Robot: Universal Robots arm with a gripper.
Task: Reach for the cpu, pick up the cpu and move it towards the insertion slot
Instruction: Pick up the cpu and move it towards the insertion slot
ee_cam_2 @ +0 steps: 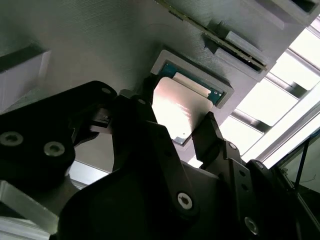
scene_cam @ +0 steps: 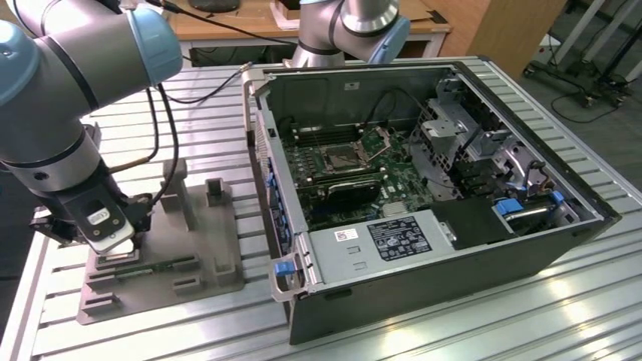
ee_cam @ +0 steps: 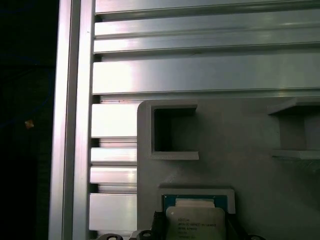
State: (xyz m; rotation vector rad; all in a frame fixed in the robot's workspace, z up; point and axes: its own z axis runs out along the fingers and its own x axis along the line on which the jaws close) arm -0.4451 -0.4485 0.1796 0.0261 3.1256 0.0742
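**PICK STAGE – CURRENT STATE**

**Ext. view.** The arm (scene_cam: 60,128) is at the exterior view's left, wrist pointing straight down. The gripper (scene_cam: 113,247) is low over the grey tray (scene_cam: 206,248), and the cpu (scene_cam: 120,257) lies directly beneath it. The open PC case (scene_cam: 431,188) is at the exterior view's right, well apart from the tray. The insertion slot (scene_cam: 341,156) is a metal frame w/ dark centre on the green motherboard (scene_cam: 331,188). A black-and-white label (scene_cam: 399,237) covers the grey box at the case's near edge; its print is too small to read.

**Second wrist view.** The cpu (ee_cam_2: 175,107) sits flat in a square recess of the tray (ee_cam_2: 100,40). Its top plate is in glare, so no print is legible. The black fingers (ee_cam_2: 207,132) stand one on each side of the cpu, closed on it and gripping it. The gripper (ee_cam_2: 178,101) is centred over the chip. A memory stick (ee_cam_2: 215,32) lies in a groove near the recess.

**First wrist view.** The cpu (ee_cam: 195,222) shows several lines of print on its top plate, not legible. The gripper (ee_cam: 197,235) straddles it, tips against the cpu's edges. The tray (ee_cam: 250,165) rests on the slatted aluminium table (ee_cam: 200,75).
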